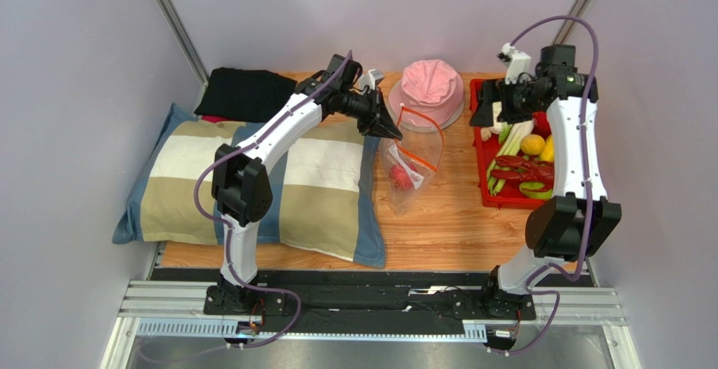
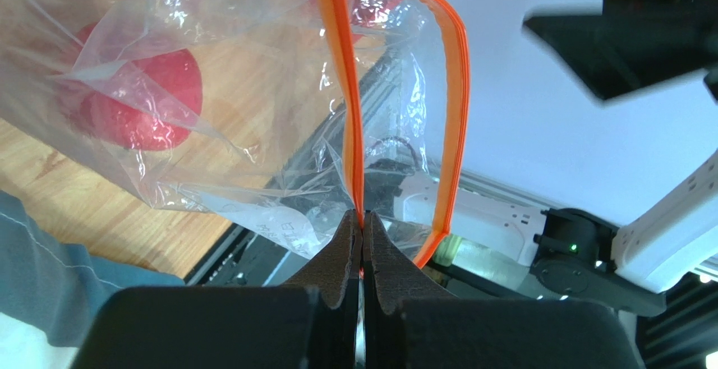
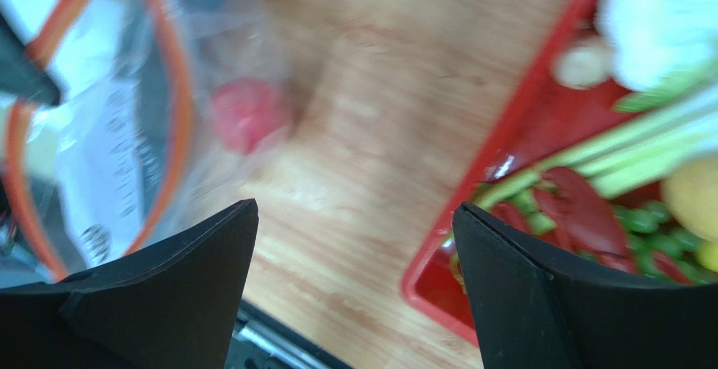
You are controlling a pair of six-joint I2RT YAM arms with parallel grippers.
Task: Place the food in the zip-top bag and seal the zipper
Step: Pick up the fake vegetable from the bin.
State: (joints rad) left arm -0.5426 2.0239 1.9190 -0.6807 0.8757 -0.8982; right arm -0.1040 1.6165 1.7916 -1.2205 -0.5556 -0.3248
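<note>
One bag of clear plastic is hung from the left claw. The claw's fingers are pressed fully together on one side of the orange zipper, at the end nearest the wrist camera. The zipper's two sides are spread apart, so the mouth is open. The bag's lower end seems to rest on the table, though this cannot be told for certain.

One red round piece of food is seen inside the bag, low down and well apart from the left claw.

The right claw is spread wide and nothing is held in it. It is placed above the left edge of the one red tray, with the bag to its left.

More food is piled in the tray: one yellow fruit, some pale green stalks, and red and green pieces. An exact count cannot be made, since the pieces overlap and the right arm covers part of the tray. The right wrist view is blurred.

One pink hat is set behind the bag, and one striped pillow lies at the left.
</note>
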